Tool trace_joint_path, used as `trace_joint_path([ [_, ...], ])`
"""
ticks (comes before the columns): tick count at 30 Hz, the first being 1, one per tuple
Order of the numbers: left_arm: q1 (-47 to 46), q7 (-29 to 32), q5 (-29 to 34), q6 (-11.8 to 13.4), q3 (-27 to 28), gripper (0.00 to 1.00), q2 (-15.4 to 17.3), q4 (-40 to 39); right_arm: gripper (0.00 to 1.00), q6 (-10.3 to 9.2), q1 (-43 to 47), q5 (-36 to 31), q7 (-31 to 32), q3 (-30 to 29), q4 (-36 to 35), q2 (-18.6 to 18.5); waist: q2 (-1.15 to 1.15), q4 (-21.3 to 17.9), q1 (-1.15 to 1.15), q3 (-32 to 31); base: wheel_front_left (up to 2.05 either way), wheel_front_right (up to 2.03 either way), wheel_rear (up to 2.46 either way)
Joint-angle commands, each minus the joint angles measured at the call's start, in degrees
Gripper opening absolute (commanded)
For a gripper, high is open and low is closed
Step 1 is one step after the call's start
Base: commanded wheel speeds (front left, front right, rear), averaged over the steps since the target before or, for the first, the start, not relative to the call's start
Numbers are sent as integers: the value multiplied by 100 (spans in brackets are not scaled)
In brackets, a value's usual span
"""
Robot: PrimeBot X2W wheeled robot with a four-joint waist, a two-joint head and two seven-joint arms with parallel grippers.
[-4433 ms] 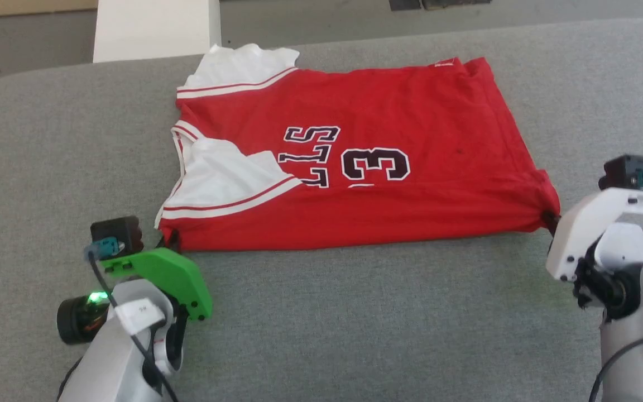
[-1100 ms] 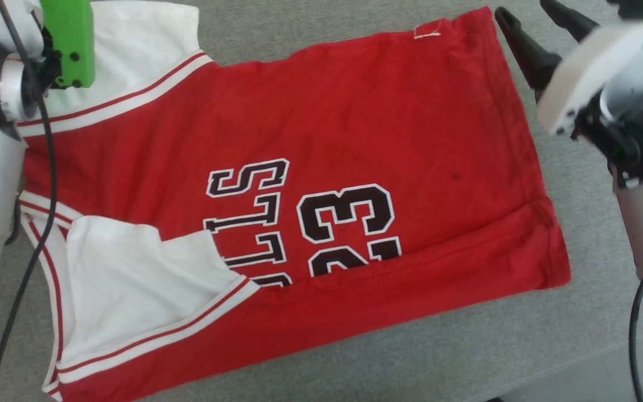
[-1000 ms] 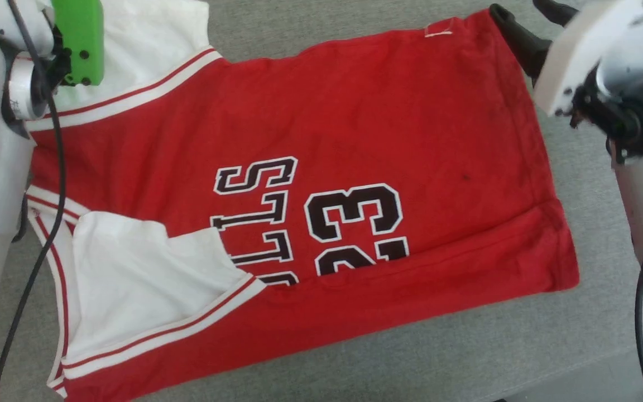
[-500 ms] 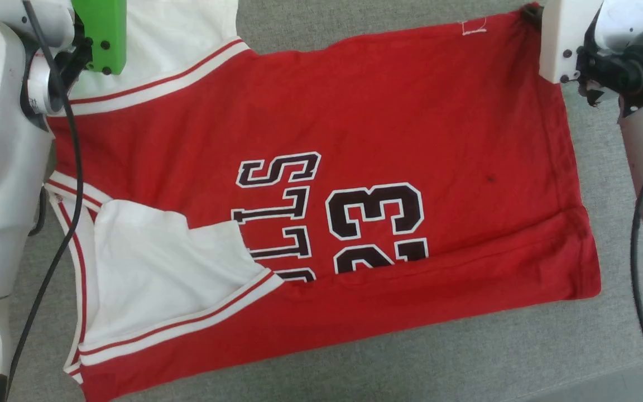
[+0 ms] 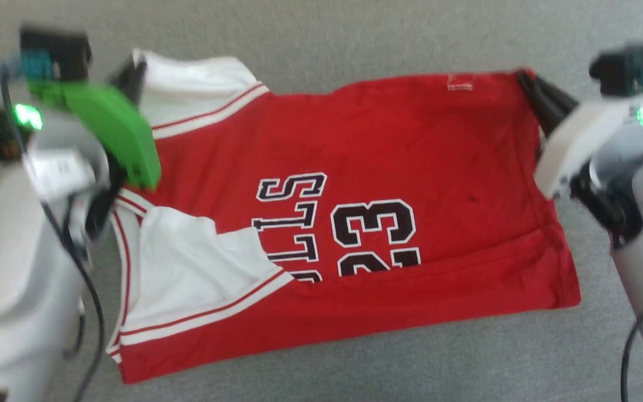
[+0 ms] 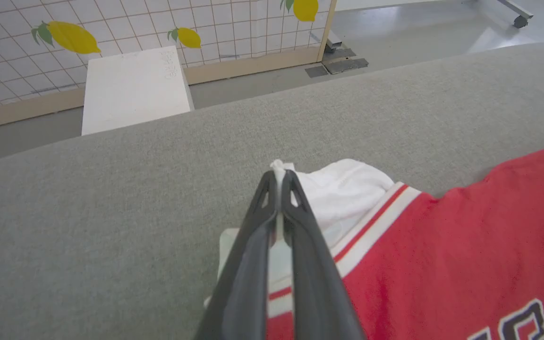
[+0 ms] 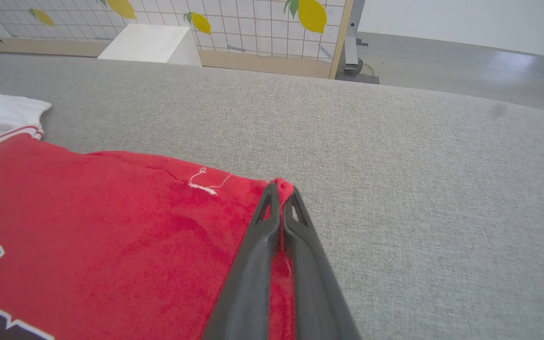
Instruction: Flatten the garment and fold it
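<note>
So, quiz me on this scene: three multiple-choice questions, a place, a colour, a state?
1. Where does the right end effector hold the jersey? A) far right corner B) neckline C) printed number
2. What colour is the fabric in the left end effector? A) black B) white C) green
3. Both end effectors are: A) wide open B) half open, empty C) shut on fabric
Answers: A, it pinches the red corner; B, white cloth shows in its grip; C, both clamp cloth.

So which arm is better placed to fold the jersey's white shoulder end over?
Probably left: the left end effector is shut on the white shoulder corner of the jersey; the right end effector pinches the far red hem corner.
</note>
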Motion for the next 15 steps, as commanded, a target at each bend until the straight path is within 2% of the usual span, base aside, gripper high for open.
trace_joint_path([
  [1, 391, -85, -120, 70, 68, 0, 52, -190, 0, -8, 262, 60, -176, 19, -90, -78, 0, 245, 0, -650, 0, 0, 0],
  [6, 1758, -370, -470, 350, 299, 0, 48, -929, 0, -8, 1066, 142, -565, -31, -259, -335, 0, 437, 0, -1111, 0, 0, 0],
  [9, 2542, -480, -666, 522, 397, 0, 5, -1268, 0, -8, 1464, 148, -554, -124, -253, -482, 0, 550, 0, -1289, 0, 0, 0],
  [15, 3613, -494, -960, 579, 268, 0, -123, -1507, 0, -8, 2118, 116, -207, -268, -327, -738, 0, 843, 0, -1423, 0, 0, 0],
])
